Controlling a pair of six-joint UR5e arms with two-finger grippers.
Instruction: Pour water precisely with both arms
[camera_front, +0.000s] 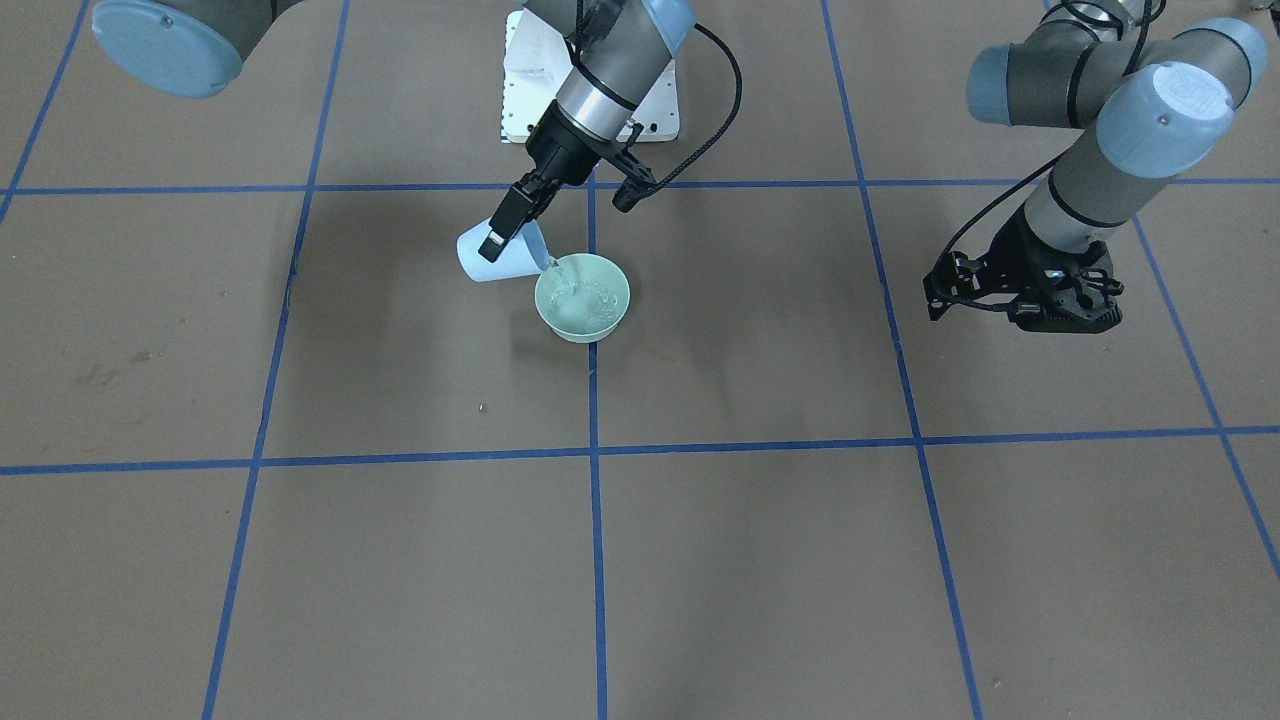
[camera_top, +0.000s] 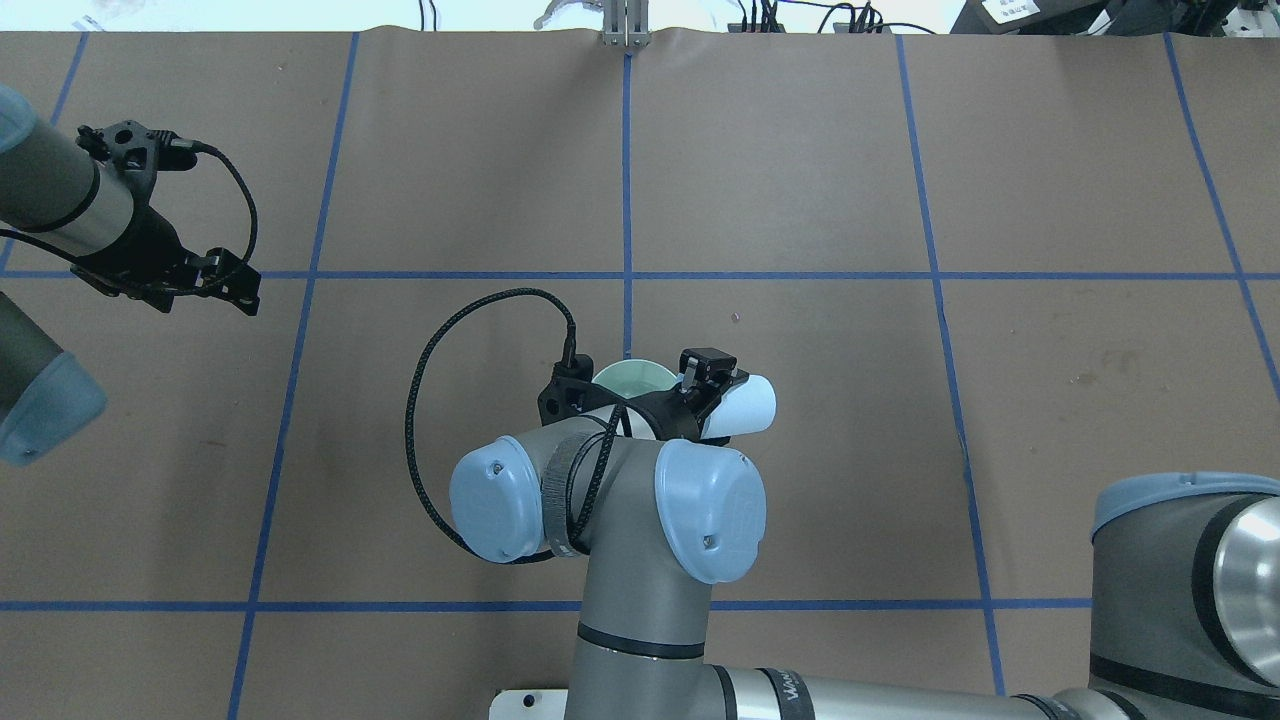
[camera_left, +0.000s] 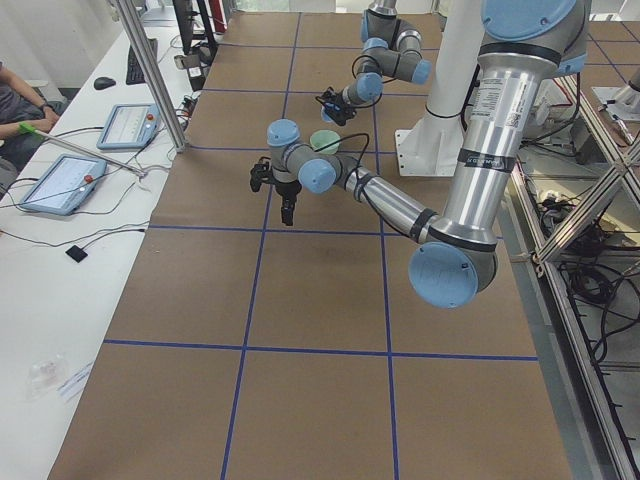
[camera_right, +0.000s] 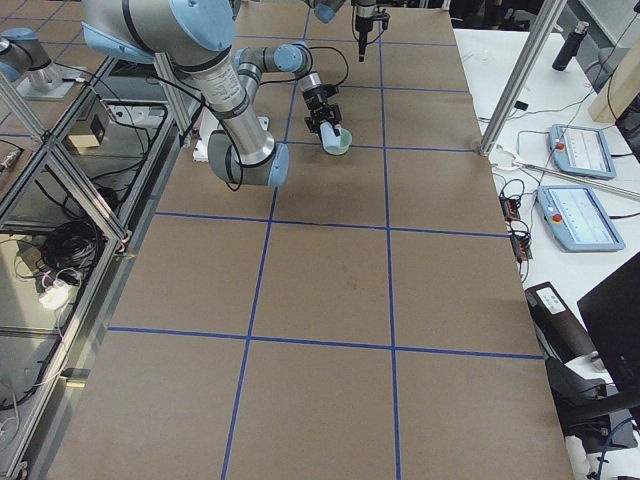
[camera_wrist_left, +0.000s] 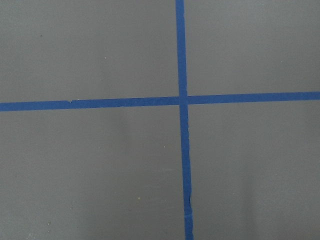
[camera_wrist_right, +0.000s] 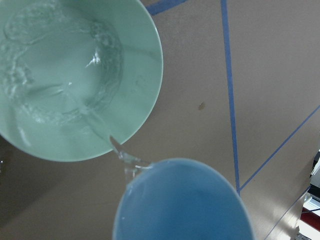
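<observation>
The right end effector (camera_front: 503, 232) is clamped on the wall of a pale blue cup (camera_front: 478, 262). The cup is tipped so its lip overhangs the green bowl (camera_front: 617, 308) on the counter (camera_front: 760, 340), and a thin stream of water (camera_wrist_right: 122, 152) runs in and pools there. The left end effector (camera_front: 945, 290) hangs well apart, holding nothing; it is spread fully open.

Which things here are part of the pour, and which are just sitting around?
In the job:
- right tool, gripping the tilted blue cup
- water, streaming from the cup into the green bowl

Just around:
- left tool, off to the side over bare table
- white pedestal
- tablets on the side bench
- blue tape lines
</observation>
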